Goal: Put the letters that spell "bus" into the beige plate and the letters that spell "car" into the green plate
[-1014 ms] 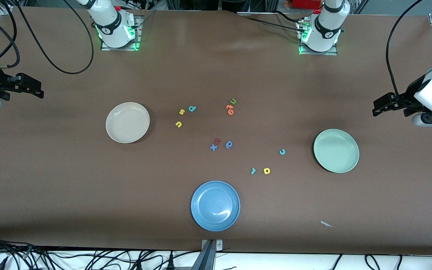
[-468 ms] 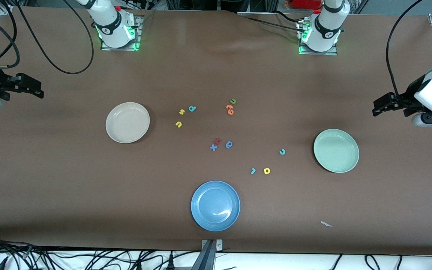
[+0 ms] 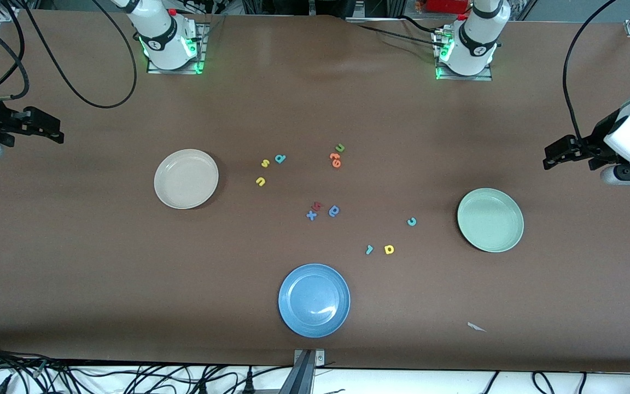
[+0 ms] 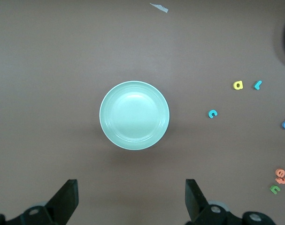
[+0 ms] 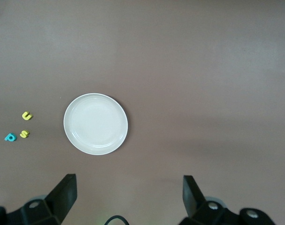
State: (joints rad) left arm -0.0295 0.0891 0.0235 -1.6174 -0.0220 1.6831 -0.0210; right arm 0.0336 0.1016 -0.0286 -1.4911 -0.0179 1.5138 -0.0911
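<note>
Nothing has shifted over the last second, so the task is judged not yet begun: both plates lie bare. The "bus" letters, s [image 3: 264,163], b [image 3: 280,158] and u [image 3: 261,181], lie just beside the beige plate [image 3: 186,179]; c [image 3: 412,221], a [image 3: 389,249] and r [image 3: 369,250] lie near the green plate [image 3: 490,220]. The left gripper [image 3: 558,153] and right gripper [image 3: 41,128] are held aloft at their own table ends, waiting, fingers spread wide, nothing gripped or touched.

Brown table [image 3: 315,98] fills view; black cables [image 3: 101,377] along white edge nearest front camera.
</note>
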